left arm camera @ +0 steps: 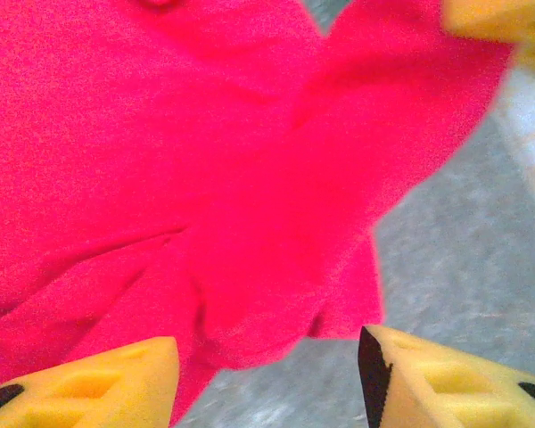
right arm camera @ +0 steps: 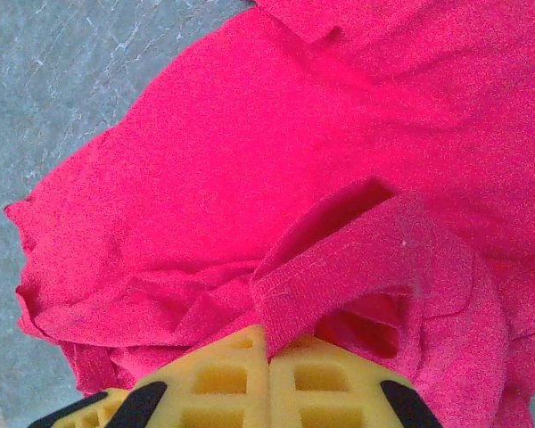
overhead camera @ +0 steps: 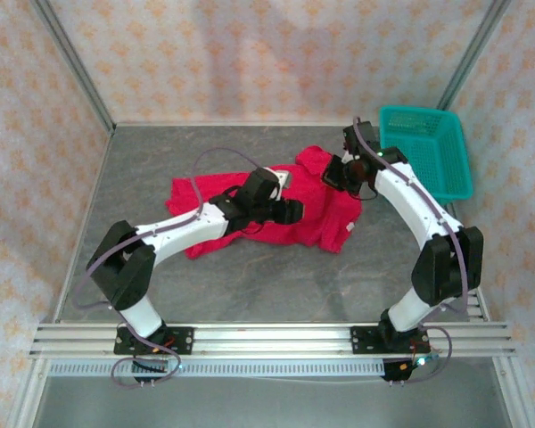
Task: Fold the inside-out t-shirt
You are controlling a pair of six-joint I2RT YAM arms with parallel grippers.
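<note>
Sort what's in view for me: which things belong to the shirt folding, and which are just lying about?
Part of the job:
red t-shirt
right tool, shut on its ribbed band
left tool, open over it

Lying about:
teal plastic basket, far right, apart from the shirt

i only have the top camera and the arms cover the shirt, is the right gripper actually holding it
Observer: Yes. Its wrist camera shows the right gripper shut, pinching a ribbed band of the t-shirt.
Operator: and the left one
Observer: The left gripper is open. Its yellow fingers stand apart with nothing pinched between them.
Operator: whats under it
Observer: The t-shirt's edge, with bare grey table beside it.
</note>
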